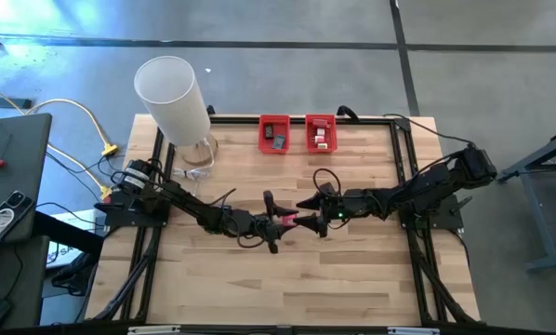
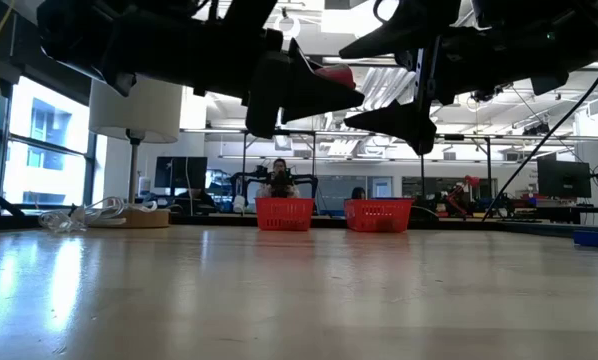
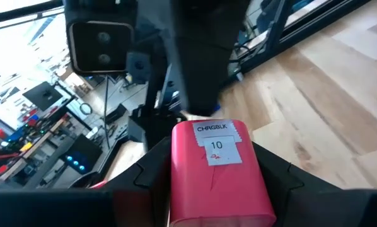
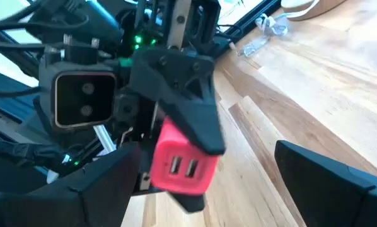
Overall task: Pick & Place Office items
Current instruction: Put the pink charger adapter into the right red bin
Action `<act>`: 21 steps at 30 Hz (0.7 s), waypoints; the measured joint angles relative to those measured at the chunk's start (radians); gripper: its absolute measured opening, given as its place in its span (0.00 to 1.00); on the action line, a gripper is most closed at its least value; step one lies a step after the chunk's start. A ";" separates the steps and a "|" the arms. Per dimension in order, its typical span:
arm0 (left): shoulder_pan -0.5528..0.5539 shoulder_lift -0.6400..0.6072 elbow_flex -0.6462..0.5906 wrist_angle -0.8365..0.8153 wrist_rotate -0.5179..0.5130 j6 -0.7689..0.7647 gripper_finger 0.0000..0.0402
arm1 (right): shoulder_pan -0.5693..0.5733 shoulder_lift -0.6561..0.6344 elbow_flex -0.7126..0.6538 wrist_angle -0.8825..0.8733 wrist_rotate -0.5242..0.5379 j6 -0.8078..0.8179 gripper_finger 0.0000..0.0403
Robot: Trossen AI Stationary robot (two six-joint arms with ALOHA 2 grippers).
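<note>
Over the middle of the wooden table my two grippers face each other, both level and well above the surface. My left gripper (image 1: 280,223) is shut on a red charger block (image 3: 217,173) bearing a white label; the block's end with two ports (image 4: 182,167) points at my right gripper. My right gripper (image 1: 311,214) stands open just to the table's right of the block. Its two fingers (image 4: 327,180) are spread wide on either side of the block's line and touch nothing. In the low view the block (image 2: 336,74) shows between the two dark hands. My left gripper pinches the red charger block by its two opposite sides (image 3: 176,176) between its two fingers (image 3: 273,173). The fingers lie level and point toward the table's right. The block's port end lies between the fingers. The block hangs clear of the table.
Two red bins (image 1: 274,133) (image 1: 320,132) with small items stand at the far edge. A tall white cylinder (image 1: 173,98) stands at the far left, with clear plastic and cables (image 1: 196,167) at its foot. Bare wood (image 1: 287,288) lies toward the near edge.
</note>
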 joint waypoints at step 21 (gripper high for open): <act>0.069 0.000 0.000 0.002 0.132 -0.068 0.36 | -0.027 0.000 0.000 -0.014 -0.031 -0.008 0.88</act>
